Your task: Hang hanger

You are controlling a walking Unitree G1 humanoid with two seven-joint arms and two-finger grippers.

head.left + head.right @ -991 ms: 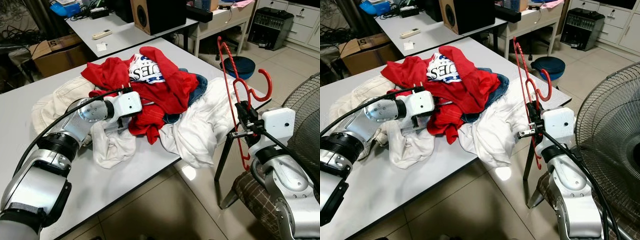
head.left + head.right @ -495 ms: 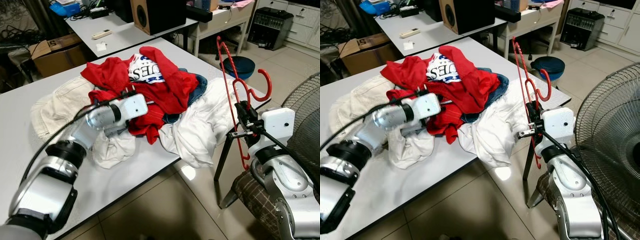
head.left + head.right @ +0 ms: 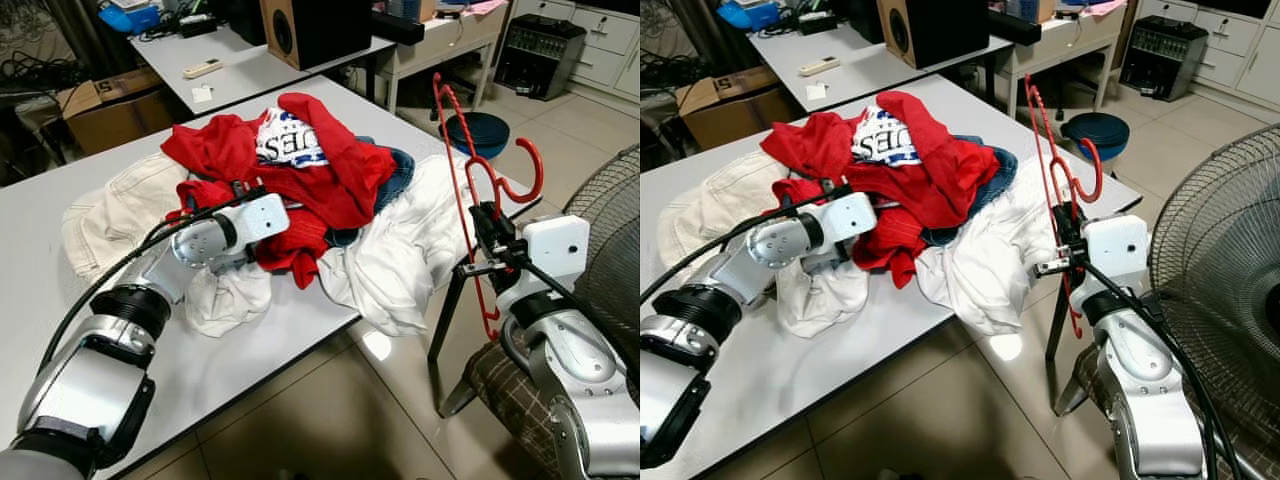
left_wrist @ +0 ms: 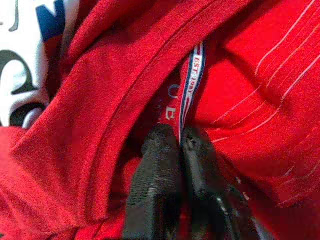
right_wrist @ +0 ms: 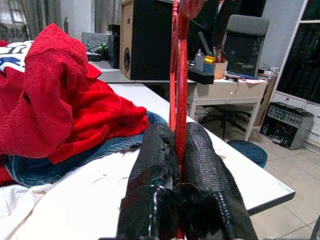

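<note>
Since the earlier frame your left gripper [image 4: 172, 142] has drawn back slightly — fingers pinched on the red shirt [image 3: 330, 175] collar. Right gripper [image 5: 179, 145] stays clamped on the upright red hanger [image 3: 465, 190] — lift the collar clear before threading it.

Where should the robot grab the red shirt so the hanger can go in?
Probably the neck. The left gripper is already pinching the red shirt at its collar band with the striped label, coming from the robot's side of the pile. That edge is thick and easy to pinch. The right gripper holds the hanger upright beside the table.
</note>
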